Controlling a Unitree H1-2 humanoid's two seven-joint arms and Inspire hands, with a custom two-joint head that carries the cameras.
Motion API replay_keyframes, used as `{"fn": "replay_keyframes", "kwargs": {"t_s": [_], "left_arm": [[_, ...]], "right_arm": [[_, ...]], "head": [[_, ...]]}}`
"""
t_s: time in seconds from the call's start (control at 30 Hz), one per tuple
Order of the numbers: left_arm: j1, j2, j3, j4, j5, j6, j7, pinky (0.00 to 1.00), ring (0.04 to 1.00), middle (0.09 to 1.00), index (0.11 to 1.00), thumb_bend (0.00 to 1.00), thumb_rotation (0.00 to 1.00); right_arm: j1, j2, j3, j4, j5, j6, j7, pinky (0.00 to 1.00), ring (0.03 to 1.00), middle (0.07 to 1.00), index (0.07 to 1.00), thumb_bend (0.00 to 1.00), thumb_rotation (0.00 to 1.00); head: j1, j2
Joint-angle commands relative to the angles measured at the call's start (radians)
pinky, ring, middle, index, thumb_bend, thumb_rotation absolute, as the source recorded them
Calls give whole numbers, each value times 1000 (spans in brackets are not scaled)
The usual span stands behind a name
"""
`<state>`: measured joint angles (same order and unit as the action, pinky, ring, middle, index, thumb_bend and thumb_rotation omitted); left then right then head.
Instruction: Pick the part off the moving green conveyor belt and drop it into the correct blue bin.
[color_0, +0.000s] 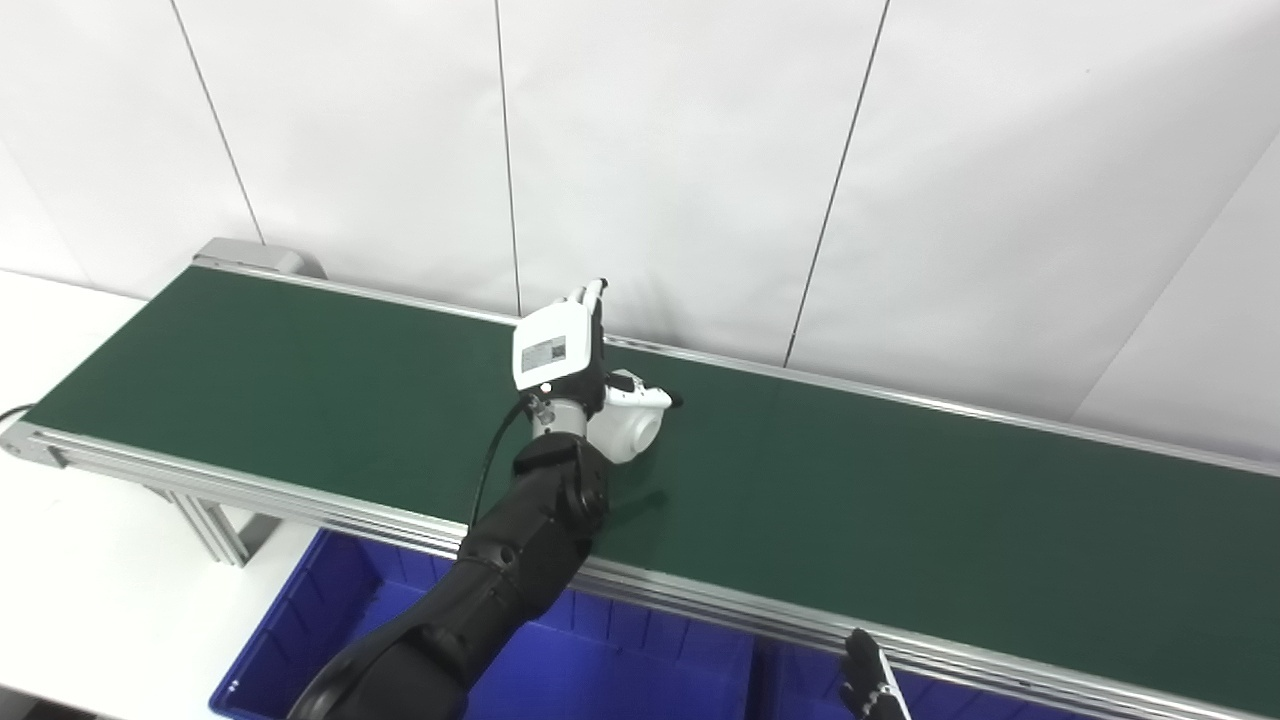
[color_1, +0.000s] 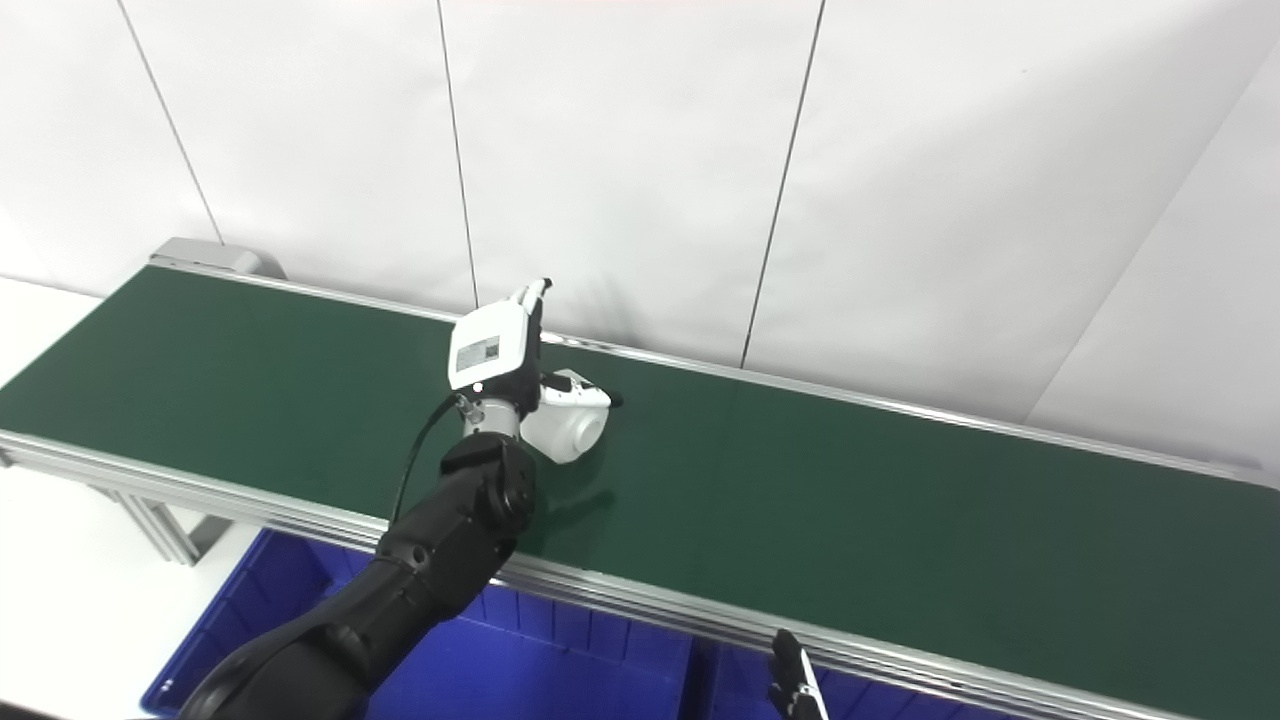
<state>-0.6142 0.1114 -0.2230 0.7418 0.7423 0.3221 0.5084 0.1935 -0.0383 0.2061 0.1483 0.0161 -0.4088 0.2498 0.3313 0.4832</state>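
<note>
1. A white part is visible by the left thumb in both views; if another is under or behind the left hand (color_0: 585, 385), I cannot tell
2. The left hand is above the belt, approx. in its middle, nearer to the far rail than to the near rail. Its white back faces the camera, the fingers (color_0: 590, 292) point up and away, close together, and the thumb (color_1: 585, 392) sticks out to the right
3. The palm side is hidden, so whether the left hand grasps sth. or is only loose cannot be told
4. The left arm (color_0: 520, 560), black, comes from the bottom left, crosses over the near rail of the belt and over the blue bin (color_0: 300, 620)
5. A 2nd blue bin (color_0: 800, 680) is just beside the first, on its right, both below the near rail of the belt
6. The right hand (color_0: 868, 682) shows only as dark fingertips at the bottom edge, in front of the bins; its state cannot be told
7. Behind the belt is a white wall (color_0: 700, 150) w/ thin dark seams
</note>
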Motion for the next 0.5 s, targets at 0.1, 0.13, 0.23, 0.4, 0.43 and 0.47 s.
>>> {"fn": "replay_keyframes", "kwargs": {"t_s": [0.1,0.13,0.23,0.4,0.43,0.47], "left_arm": [[-52,-38,-27,37,-33,-49,36,825,880,897,896,953,467],[-52,-46,-33,52,-38,-53,44,821,876,894,893,955,462],[-44,-62,-49,83,-52,-66,53,793,850,873,876,954,427],[-16,-61,-83,66,-68,-73,-8,753,836,861,875,932,402],[-9,-56,-98,52,-66,-68,-37,682,793,836,859,951,384],[-2,-50,-117,36,-61,-58,-69,622,752,813,842,968,375]], "right_arm": [[3,10,15,-48,-11,-58,-11,977,1000,1000,1000,1000,1000],[5,11,16,-52,-12,-57,-12,976,1000,1000,1000,1000,1000],[7,13,21,-62,-16,-54,-18,969,1000,1000,1000,1000,1000],[10,14,27,-74,-18,-49,-24,960,996,1000,1000,1000,1000],[10,14,28,-75,-18,-50,-25,954,992,1000,1000,1000,1000],[10,13,29,-75,-19,-50,-26,951,990,1000,1000,1000,1000]], "head": [[-5,6],[-7,9],[-12,12],[-14,16],[-14,16],[-14,16]]}}
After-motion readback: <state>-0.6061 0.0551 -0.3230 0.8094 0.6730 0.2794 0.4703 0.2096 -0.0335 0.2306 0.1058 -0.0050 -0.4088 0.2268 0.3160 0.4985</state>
